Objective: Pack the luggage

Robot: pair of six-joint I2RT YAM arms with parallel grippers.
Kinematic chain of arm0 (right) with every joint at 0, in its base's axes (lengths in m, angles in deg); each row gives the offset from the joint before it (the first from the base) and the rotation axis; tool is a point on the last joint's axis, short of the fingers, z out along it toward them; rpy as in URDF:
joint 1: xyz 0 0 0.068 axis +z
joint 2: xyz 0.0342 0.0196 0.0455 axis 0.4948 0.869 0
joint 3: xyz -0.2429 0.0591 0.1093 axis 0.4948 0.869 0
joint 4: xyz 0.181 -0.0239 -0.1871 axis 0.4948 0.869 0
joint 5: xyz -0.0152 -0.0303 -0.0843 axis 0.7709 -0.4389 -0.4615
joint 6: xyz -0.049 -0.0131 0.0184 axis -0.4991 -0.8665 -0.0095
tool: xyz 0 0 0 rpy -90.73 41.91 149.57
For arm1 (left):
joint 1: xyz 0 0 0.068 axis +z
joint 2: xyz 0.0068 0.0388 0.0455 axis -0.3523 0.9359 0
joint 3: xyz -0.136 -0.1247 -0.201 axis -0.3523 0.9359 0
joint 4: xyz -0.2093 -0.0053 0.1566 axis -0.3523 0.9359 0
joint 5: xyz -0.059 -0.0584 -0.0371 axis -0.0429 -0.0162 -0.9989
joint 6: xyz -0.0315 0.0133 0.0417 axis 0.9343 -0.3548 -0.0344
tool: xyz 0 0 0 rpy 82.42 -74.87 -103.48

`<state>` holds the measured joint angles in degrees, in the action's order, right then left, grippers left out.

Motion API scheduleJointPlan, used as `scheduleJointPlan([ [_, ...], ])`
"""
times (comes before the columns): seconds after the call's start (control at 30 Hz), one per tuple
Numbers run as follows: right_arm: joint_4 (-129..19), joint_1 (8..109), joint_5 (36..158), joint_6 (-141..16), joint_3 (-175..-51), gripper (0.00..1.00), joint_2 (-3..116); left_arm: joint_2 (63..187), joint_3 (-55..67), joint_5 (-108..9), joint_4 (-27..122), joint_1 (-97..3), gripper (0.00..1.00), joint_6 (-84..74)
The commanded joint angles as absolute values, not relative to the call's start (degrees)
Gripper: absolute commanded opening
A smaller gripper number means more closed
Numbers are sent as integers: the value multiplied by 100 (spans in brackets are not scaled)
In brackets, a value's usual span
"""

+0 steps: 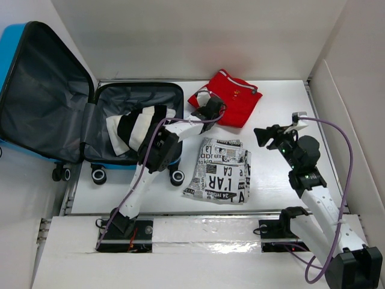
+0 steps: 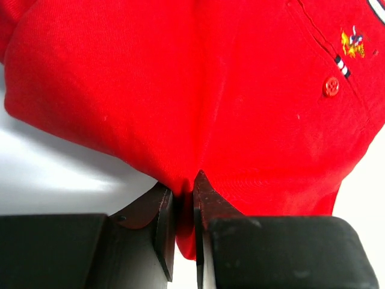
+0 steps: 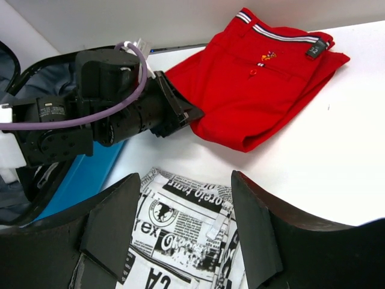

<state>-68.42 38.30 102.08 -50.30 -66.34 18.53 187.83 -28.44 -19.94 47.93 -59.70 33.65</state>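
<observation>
Luggage lies open at the far left of the table. Its lid leans up against the left wall, grey lining showing, and its base lies flat with the wheels at the near edge. A black-and-white striped garment lies in the base.

The left arm crosses above the base's near right corner. The left gripper is past the luggage rim, just to its right, down at the table. Its jaws are pinched together on the near edge of the red garment. In the left wrist view, red fabric is squeezed between the two fingertips.

The red garment lies folded on the table right of the luggage, outside it.

The right gripper hovers over the right half of the table, well apart from the luggage. Its jaws are spread wide with nothing between them. In the right wrist view, its fingers frame the newsprint garment, which lies flat on the table near the base's wheels, between the two arms. The blue shell shows at the left edge of that view.
</observation>
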Motion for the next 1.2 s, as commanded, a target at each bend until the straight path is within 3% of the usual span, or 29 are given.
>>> scheduleJointPlan([
  [0.0, -6902, 3827, 10301, -5120, -6752, 67, 1774, 18397, -2681, -1828, 4835, -5851, 0, 2003],
  [0.2, -6937, 3774, 10354, -5146, -6752, 67, 1853, 17431, -2769, -2819, 4519, -5658, 0, 639],
  [0.43, -6972, 3721, 10319, -5190, -6726, 67, 1871, 15761, -2727, -4103, 5423, -4973, 0, -338],
  [0.67, -6876, 3669, 10196, -5234, -6717, 67, 1774, 13907, -403, -5034, 5109, -3454, 0, 170],
  [0.8, -6937, 3616, 10169, -5217, -6655, 67, 1747, 12862, 1157, -5826, 4396, -1945, 0, 917],
  [1.03, -7061, 3563, 10450, -5190, -6655, 67, 1976, 12403, 2265, -5407, 4519, -755, 0, 742],
  [1.17, -7095, 3563, 10371, -5199, -6620, 67, 2037, 12235, 2618, -4660, 4571, -701, 0, 769],
])
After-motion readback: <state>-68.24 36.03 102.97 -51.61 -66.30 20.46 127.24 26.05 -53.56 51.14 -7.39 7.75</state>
